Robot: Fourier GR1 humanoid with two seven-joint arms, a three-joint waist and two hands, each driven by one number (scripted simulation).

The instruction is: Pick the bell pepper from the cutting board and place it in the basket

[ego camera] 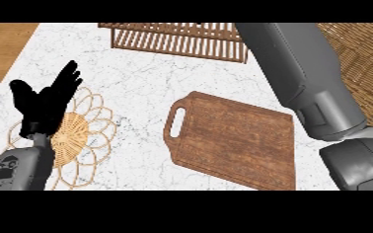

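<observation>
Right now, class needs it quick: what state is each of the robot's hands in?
Left hand: open, fingers up, holding nothing, at the left edge above the woven mat.
Right hand: out of view; only its grey forearm shows.

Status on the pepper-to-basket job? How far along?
Done: the cutting board is bare, so the pepper is off it. In hand: the right forearm stretches up beside the basket; its hand and the pepper are out of view. Left: placement can't be confirmed. The left hand rests open at the left.
</observation>
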